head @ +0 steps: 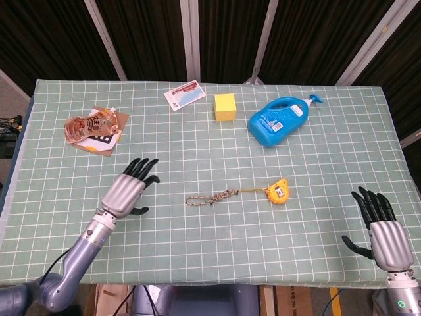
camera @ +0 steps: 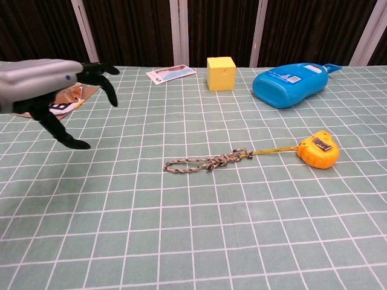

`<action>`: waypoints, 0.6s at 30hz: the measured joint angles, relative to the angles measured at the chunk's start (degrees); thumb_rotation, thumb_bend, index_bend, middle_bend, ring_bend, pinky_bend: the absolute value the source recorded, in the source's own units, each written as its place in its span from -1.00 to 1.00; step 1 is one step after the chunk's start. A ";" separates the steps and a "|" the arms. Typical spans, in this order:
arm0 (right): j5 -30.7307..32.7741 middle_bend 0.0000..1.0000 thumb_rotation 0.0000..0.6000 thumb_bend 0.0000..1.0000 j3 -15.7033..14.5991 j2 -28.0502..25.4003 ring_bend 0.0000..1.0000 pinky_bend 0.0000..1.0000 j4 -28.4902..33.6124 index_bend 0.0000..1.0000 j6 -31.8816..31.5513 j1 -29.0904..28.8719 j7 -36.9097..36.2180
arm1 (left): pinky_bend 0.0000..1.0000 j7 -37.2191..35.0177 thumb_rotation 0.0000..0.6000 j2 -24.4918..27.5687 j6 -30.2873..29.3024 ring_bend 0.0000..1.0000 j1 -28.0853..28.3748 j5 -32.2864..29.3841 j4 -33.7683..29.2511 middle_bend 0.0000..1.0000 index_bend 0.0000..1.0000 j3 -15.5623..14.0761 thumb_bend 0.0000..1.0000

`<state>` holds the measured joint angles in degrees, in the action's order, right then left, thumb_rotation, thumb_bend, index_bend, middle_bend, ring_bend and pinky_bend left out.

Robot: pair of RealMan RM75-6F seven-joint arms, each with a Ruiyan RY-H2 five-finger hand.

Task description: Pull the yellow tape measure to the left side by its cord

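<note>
The yellow tape measure [head: 277, 191] [camera: 318, 150] lies flat on the green checked cloth, right of centre. A thin yellow strap joins it to a braided cord [head: 211, 197] [camera: 200, 163] that stretches leftward and ends in a loop. My left hand [head: 128, 188] [camera: 45, 84] hovers above the cloth to the left of the cord's loop, fingers spread and holding nothing. At the table's front right corner my right hand [head: 381, 227] is open, fingers apart, far from the tape measure; the chest view does not show it.
A yellow cube [head: 225, 107] and a blue bottle [head: 279, 120] lying on its side sit toward the back. A small card [head: 184, 94] lies at the back centre. A crumpled snack packet on cardboard [head: 94, 129] is at the left.
</note>
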<state>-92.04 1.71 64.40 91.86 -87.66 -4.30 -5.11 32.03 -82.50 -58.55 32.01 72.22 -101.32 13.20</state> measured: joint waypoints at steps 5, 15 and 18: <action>0.22 -1.00 1.00 -0.56 -0.02 -0.15 -1.00 -1.00 0.09 -1.00 0.34 -0.08 -0.50 | -1.00 5.80 1.00 -6.12 0.72 -1.00 3.41 -5.15 2.18 -1.00 -0.20 0.74 -0.56; 0.63 -1.00 1.00 -0.56 -0.07 -0.43 -1.00 -1.00 0.34 -1.00 0.87 -0.16 -1.48 | -1.00 13.60 1.00 -17.86 -1.71 -1.00 8.91 -14.06 9.49 -1.00 -0.04 2.05 -0.41; 0.64 -1.00 1.00 -0.56 -0.09 -0.53 -1.00 -1.00 0.42 -1.00 0.93 -0.17 -1.74 | -1.00 15.05 1.00 -20.50 -2.41 -1.00 10.28 -15.67 11.71 -1.00 -0.04 2.10 -0.32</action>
<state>-91.41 1.62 63.87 92.28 -86.73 -4.46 -6.85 47.08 -102.99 -60.96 42.29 56.55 -89.61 15.30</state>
